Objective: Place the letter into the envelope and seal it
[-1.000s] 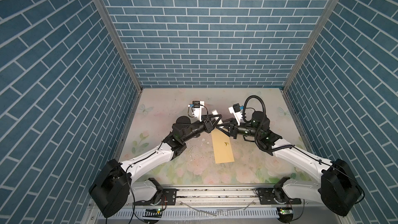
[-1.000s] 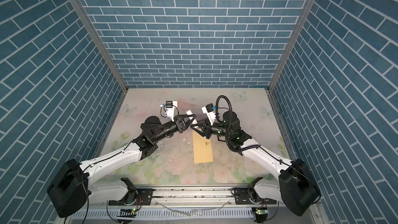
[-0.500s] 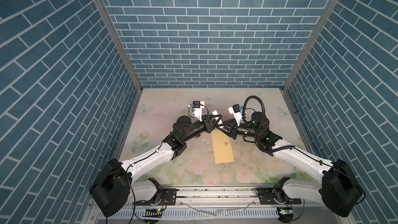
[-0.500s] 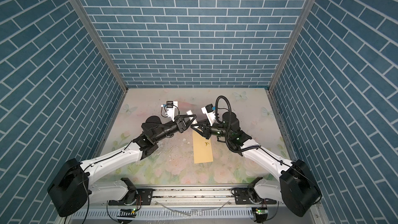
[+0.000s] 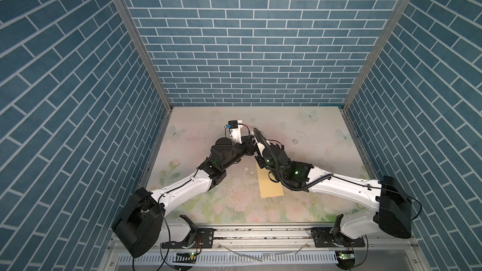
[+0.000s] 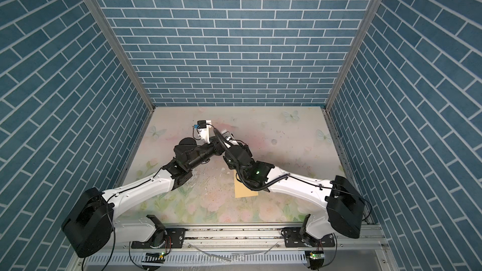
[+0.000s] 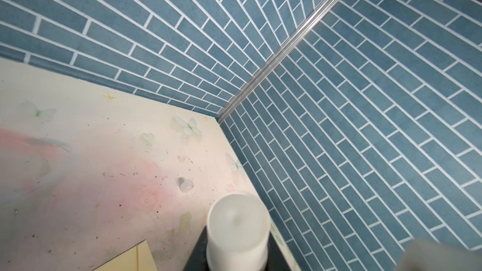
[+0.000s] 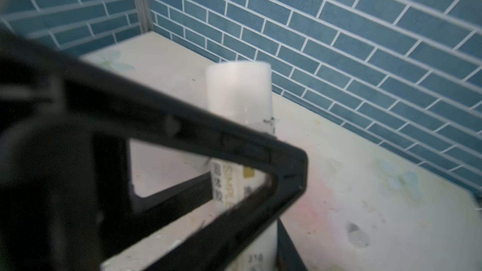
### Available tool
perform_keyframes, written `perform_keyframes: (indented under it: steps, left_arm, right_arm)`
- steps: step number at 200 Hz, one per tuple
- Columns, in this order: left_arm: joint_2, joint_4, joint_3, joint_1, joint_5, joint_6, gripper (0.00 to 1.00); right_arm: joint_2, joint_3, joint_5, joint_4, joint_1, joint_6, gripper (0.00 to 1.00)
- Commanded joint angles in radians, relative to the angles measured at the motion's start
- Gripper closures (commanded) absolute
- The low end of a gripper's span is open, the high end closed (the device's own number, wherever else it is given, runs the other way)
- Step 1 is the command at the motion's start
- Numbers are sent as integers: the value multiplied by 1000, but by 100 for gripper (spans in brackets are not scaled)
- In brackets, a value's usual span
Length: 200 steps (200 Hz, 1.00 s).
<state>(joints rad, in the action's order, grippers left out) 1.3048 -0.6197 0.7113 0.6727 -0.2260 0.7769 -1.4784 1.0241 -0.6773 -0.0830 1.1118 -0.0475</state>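
Two grippers on one glue stick, with the envelope lying just beneath them.

The left gripper (image 7: 236, 234) pinches the white glue stick (image 7: 238, 212) just below its cap, a dark finger on each side, and the capped end sticks out past its fingertips. The right gripper (image 8: 257, 255) seems clamped on the tube's labelled lower part. One finger (image 8: 288, 243) lies against the tube, and the other is hidden behind the left gripper's blurred black finger frame. The envelope (image 5: 270, 186) lies flat on the table (image 5: 313, 131), beneath the grippers and running back toward the arm bases. Its far end is covered by the right arm (image 5: 292, 173) in both top views, and only a corner enters the left wrist view. What it holds cannot be seen.
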Motion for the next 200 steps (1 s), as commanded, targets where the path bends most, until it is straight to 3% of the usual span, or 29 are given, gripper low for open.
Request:
perform_keyframes:
  steps: [1, 10, 19, 36, 52, 73, 113, 161, 200]
  left_arm:
    - [-9, -12, 14, 33, -74, -7, 100]
    - [-9, -12, 14, 31, -74, -8, 100]
    - [-10, -14, 14, 31, -75, -8, 100]
    - [-13, -16, 14, 31, -78, -9, 100]
    - [-17, -16, 18, 31, -85, -8, 100]
    - [-25, -14, 21, 31, -91, -8, 100]
    - [-36, -11, 25, 31, -98, -5, 100]
    - [-41, -8, 28, 31, -99, -2, 100]
    - [-35, -11, 31, 31, -100, 2, 100]
  right_arm:
    - [-14, 38, -199, -8, -26, 74, 100]
    - [16, 17, -119, -14, -31, 57, 93]
    - [60, -13, -1, -16, -43, 41, 80]
    - [156, -73, 333, -1, -108, -35, 46]
    - [231, -131, 673, -6, -216, -141, 31]
    - [302, -211, 943, -49, -302, -204, 30]
    - [355, -268, 1157, -91, -382, -266, 36]
    - [330, -269, 1196, -125, -409, -288, 54]
    - [300, -261, 1220, -153, -411, -304, 58]
